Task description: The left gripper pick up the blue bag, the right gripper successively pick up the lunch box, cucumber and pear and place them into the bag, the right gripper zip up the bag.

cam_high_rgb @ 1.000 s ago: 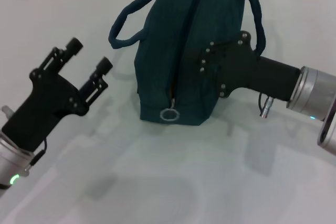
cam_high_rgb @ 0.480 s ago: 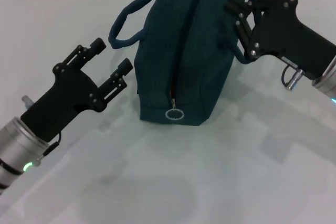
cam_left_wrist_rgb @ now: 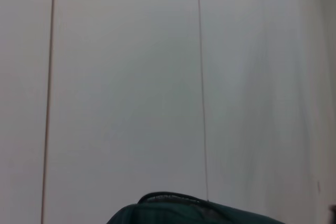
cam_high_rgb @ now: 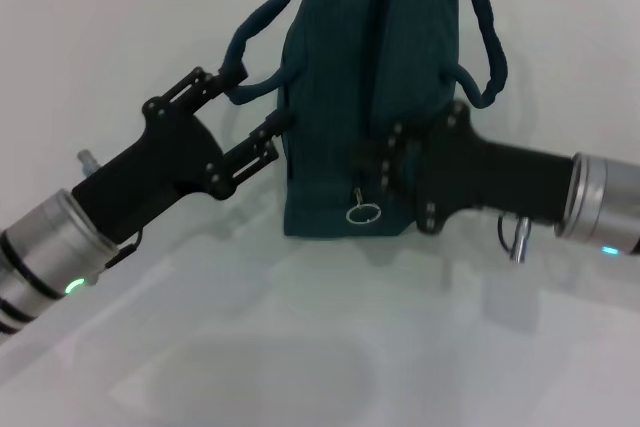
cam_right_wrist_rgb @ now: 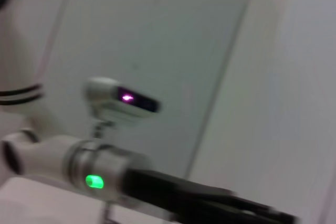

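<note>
**Head view: both claws at the bag**

Head view has the bag (cam_high_rgb: 335,97) standing upright on the white table (cam_high_rgb: 300,347), just above frame centre, its two loop handles drooping toward 10 and 2 o'clock. Its zipper seam runs down the near face and ends in a metal ring pull (cam_high_rgb: 363,214) hanging low on the front.

From 8 o'clock the left gripper (cam_high_rgb: 250,107) reaches in, a green light on its silver wrist. Its two fingers are spread apart: the upper one sits at the left handle loop, the lower one touches the bag's left side. Neither is closed around anything.

From 3 o'clock the right gripper (cam_high_rgb: 385,162) comes in level, its black body pressed against the bag's lower right front, just beside the ring pull. Its fingertips are closed and merge with the dark fabric, so I cannot tell whether they hold the pull.

Left wrist view shows only a sliver of the bag's top edge (cam_left_wrist_rgb: 173,208) under a pale wall.

Right wrist view shows the left arm (cam_right_wrist_rgb: 105,174) with its green light, blurred.
</note>
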You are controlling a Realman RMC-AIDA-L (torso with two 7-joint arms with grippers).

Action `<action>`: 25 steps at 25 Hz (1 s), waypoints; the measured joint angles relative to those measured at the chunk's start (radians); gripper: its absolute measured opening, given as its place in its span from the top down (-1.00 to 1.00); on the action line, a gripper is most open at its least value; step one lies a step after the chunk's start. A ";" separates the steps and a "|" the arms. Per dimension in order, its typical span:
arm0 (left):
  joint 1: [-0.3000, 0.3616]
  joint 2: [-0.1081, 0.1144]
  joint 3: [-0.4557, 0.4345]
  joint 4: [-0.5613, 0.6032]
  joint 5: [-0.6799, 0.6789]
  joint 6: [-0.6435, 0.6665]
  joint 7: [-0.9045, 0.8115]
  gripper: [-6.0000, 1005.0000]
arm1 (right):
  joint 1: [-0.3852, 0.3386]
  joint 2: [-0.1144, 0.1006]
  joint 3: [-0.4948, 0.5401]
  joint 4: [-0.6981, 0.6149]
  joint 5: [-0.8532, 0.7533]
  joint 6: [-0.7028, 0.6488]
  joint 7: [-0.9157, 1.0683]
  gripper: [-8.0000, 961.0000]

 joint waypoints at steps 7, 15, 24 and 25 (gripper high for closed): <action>-0.045 -0.011 -0.007 -0.002 -0.026 -0.077 -0.001 -0.39 | 0.002 -0.003 0.002 -0.009 -0.077 -0.110 0.045 0.96; -0.086 -0.012 -0.007 0.001 -0.029 -0.092 0.004 -0.39 | 0.098 0.027 0.006 0.011 -0.137 0.240 0.154 0.96; -0.040 -0.014 -0.007 0.002 -0.109 -0.076 0.004 -0.39 | 0.107 0.028 0.004 -0.085 -0.092 0.422 0.077 0.96; -0.033 -0.014 -0.005 0.001 -0.108 -0.076 0.004 -0.39 | 0.107 0.028 0.007 -0.086 -0.081 0.428 0.067 0.96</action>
